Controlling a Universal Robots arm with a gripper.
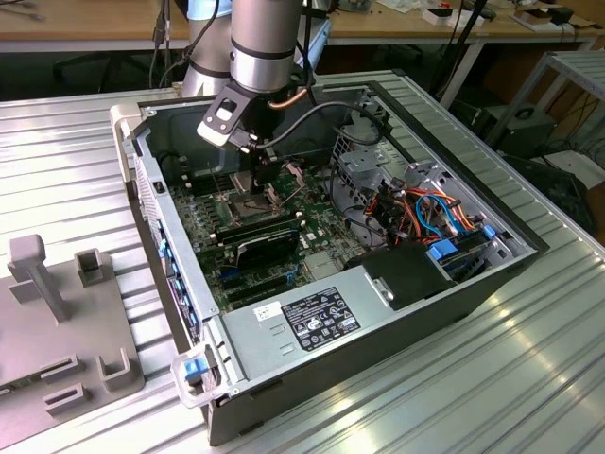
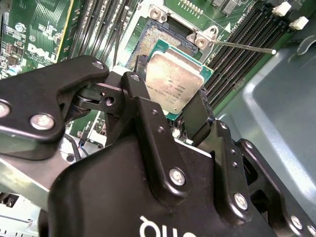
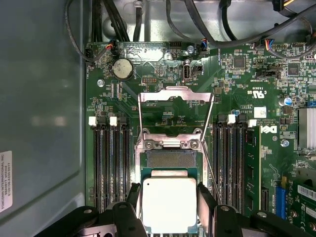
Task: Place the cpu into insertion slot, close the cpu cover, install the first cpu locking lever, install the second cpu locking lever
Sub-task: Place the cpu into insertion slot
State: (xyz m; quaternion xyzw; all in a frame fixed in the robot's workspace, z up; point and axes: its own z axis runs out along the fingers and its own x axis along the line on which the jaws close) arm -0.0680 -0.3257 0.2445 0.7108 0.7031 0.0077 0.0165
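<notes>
My gripper (image 3: 169,206) is shut on the cpu (image 3: 169,203), a silvery square chip pinched by its two side edges between black fingers (image 3: 204,196). The chip hangs just over the insertion slot (image 3: 170,158), hiding part of it, and the brownish contact field shows beyond the chip's edge. The cpu cover (image 3: 175,91) stands swung open, away from the socket. Thin wire locking levers (image 3: 209,148) stick up beside the slot. In the second wrist view the cpu (image 2: 175,84) sits tilted above the slot (image 2: 153,42). In the exterior view the gripper (image 1: 257,182) is low inside the computer case over the board.
Black memory slots (image 3: 111,168) flank the socket on both sides. Cables (image 1: 430,213) and a drive cage (image 1: 364,165) sit to the exterior view's right, and a labelled power supply (image 1: 317,317) lies in front. A grey fixture (image 1: 57,322) rests on the ribbed table at that view's left.
</notes>
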